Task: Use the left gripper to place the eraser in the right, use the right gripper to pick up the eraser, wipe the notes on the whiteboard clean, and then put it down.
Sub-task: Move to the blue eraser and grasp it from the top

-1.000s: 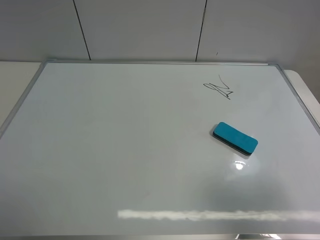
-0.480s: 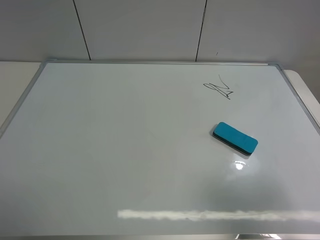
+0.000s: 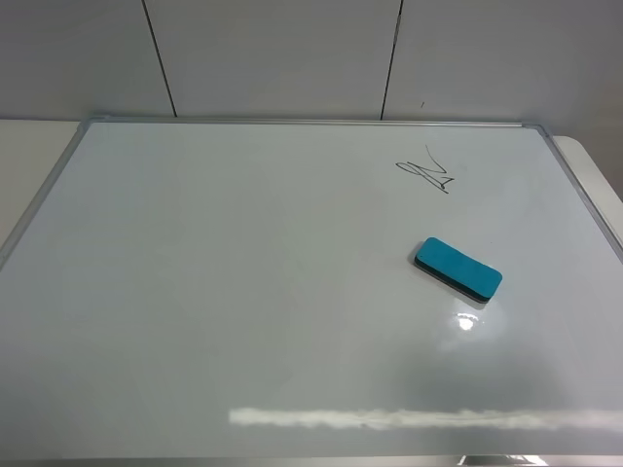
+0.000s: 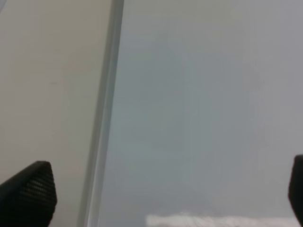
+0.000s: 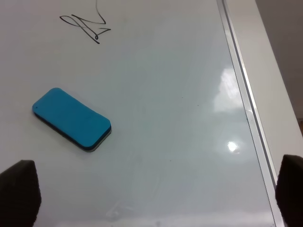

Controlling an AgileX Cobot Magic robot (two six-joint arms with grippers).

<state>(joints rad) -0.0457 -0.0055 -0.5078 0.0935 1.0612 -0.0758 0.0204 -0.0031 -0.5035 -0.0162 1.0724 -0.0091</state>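
Observation:
The teal-blue eraser (image 3: 458, 268) lies flat on the right half of the whiteboard (image 3: 243, 292), below the notes (image 3: 426, 175), a small black zigzag. No arm shows in the exterior high view. In the right wrist view the eraser (image 5: 72, 119) and the notes (image 5: 85, 26) lie ahead of my right gripper (image 5: 156, 198), whose fingertips (image 5: 19, 191) stand wide apart with nothing between them. In the left wrist view my left gripper (image 4: 165, 194) is open and empty over the whiteboard's frame (image 4: 106, 118), far from the eraser, which is out of that view.
The board's silver frame (image 3: 321, 123) runs along a grey panelled wall at the back. Pale table surface (image 3: 19, 156) shows beyond the left and right frame edges (image 5: 246, 109). Glare streaks (image 3: 419, 418) lie on the board near its front edge.

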